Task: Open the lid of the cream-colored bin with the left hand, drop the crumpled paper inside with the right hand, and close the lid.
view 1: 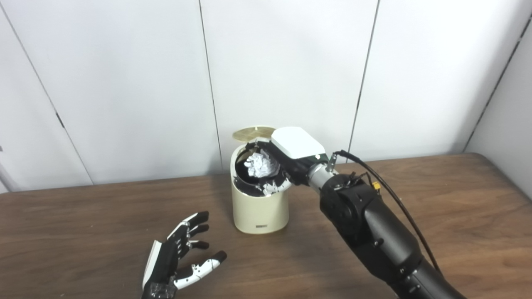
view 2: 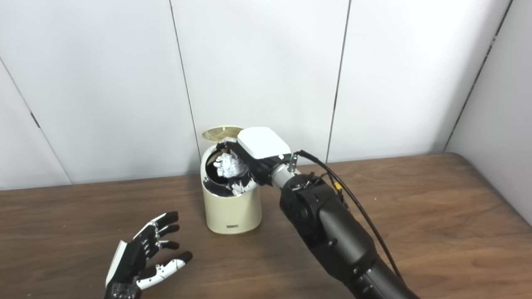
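The cream-colored bin [view 1: 259,207] stands upright at the middle of the wooden table, its round lid [view 1: 252,132] tipped up at the back rim. My right hand [view 1: 286,155] reaches over the bin's open mouth from the right, fingers half open beside the white crumpled paper [view 1: 261,165], which sits just inside the opening. My left hand [view 1: 183,253] hovers low over the table in front and to the left of the bin, fingers spread, holding nothing and clear of the bin.
The wooden table [view 1: 436,216] runs wide to both sides of the bin. White wall panels [view 1: 124,83] rise directly behind it. My right forearm [view 1: 374,232], with a black cable along it, crosses the table's right half.
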Controlling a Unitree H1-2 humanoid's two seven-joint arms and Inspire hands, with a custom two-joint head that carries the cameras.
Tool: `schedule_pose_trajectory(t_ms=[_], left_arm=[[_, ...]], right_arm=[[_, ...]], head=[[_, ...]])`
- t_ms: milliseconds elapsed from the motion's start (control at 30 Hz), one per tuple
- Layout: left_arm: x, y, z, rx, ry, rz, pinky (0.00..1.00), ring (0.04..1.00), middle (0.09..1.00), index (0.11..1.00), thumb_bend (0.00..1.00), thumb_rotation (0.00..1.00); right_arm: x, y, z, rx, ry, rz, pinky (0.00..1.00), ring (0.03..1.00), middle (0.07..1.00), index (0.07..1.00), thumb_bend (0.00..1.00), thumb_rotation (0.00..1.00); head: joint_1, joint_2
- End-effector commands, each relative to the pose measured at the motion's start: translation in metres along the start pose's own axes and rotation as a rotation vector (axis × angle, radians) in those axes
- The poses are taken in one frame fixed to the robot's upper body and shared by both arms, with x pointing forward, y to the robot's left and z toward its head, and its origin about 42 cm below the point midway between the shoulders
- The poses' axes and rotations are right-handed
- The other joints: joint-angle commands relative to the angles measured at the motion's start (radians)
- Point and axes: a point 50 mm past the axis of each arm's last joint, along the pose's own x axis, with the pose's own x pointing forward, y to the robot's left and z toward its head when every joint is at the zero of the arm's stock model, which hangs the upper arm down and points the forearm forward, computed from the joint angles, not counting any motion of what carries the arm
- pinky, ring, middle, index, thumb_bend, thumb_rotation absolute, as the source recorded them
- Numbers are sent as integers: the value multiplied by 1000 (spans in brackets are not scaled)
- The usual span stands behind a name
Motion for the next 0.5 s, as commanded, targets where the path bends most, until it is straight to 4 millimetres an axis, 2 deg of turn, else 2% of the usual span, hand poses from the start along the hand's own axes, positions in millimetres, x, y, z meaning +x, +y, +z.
schedule_pose_trajectory(t_ms=[0,233,467], left_arm=[[8,2,8,8,-65,9,631,806,847,851,722,121],[7,2,8,4,-68,9,646,812,850,850,721,111],[7,2,9,7,-67,10,638,809,849,851,718,110]], right_arm=[[2,-14,0,-40,-13,-29,566,726,870,810,908,163],[1,-14,0,-72,-30,-34,680,870,940,849,933,210],[0,-15,-2,-78,-39,-46,739,895,958,868,936,235]], head=[[0,1],[0,2],[1,3]])
